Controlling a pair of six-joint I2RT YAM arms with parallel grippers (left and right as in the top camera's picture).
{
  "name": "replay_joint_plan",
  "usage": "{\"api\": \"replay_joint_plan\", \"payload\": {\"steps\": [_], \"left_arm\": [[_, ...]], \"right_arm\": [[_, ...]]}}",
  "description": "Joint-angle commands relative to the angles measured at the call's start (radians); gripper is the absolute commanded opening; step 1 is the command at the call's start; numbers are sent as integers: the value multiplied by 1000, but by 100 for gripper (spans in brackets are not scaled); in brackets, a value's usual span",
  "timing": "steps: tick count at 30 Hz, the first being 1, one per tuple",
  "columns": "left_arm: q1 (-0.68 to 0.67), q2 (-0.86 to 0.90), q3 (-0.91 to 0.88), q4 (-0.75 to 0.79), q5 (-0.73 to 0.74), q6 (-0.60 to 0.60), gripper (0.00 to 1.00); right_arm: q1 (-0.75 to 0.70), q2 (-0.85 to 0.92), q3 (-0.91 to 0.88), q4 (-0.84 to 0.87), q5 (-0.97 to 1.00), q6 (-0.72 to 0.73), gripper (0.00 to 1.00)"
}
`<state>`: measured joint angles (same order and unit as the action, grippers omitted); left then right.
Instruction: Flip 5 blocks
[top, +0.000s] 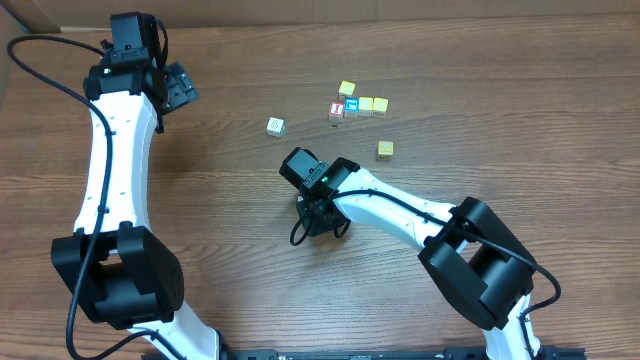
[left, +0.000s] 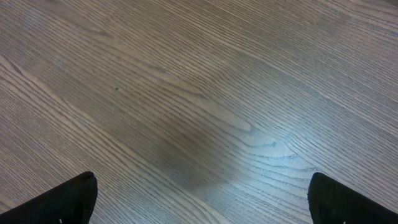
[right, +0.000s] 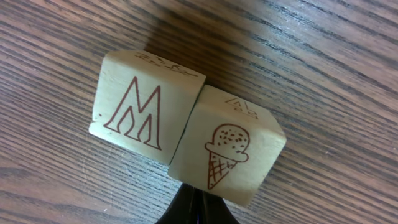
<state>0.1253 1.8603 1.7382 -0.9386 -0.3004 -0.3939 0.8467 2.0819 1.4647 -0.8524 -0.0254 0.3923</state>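
Brown wood-grain table (top: 500, 70), matte, filling all three views; a pale strip past its far edge, too thin to name. Left arm (top: 110, 170), white with black joints, running up the left side; right arm (top: 400, 212) slanting from near right to mid-table. Left gripper (top: 178, 90) at far left, spread wide and clasping nothing, with only bare boards between its black fingers (left: 68, 199). Right gripper (right: 194, 210) pinched fully together, nothing between the tips.

Right before those tips, two cream blocks touching, set at an angle to each other. M block (right: 140, 106) on the left: outlined red-brown capital M, faint illegible marks on its far side. Ice-cream block (right: 230, 149) on the right: speckled scoop on a cross-hatched cone, with the closed tips at its near edge; contact not certain.

Farther off, seen from overhead: lone cream block (top: 276, 126) far-left of the right gripper. Far row, side by side: red-faced cube (top: 337, 110), blue-faced block (top: 351, 106), two yellowish blocks (top: 373, 104). Yellow block (top: 346, 89) just beyond the row; single yellow block (top: 385, 149) nearer, on the right. Lettering there too small to read.
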Motion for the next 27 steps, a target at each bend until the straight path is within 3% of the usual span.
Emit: {"api": "replay_joint_plan", "payload": {"steps": [1, 15, 24, 26, 27], "left_arm": [[3, -15, 18, 1, -14, -22, 100], [3, -15, 18, 1, -14, -22, 100], [3, -15, 18, 1, -14, -22, 100], [3, -15, 18, 1, -14, -22, 100], [3, -15, 18, 1, -14, -22, 100]], "right_arm": [[1, -10, -6, 7, 9, 4, 4], [1, -13, 2, 5, -43, 2, 4], [-86, -157, 167, -106, -167, -4, 5], [-142, -193, 208, -140, -167, -4, 28], [-171, -204, 223, -155, -164, -4, 33]]}}
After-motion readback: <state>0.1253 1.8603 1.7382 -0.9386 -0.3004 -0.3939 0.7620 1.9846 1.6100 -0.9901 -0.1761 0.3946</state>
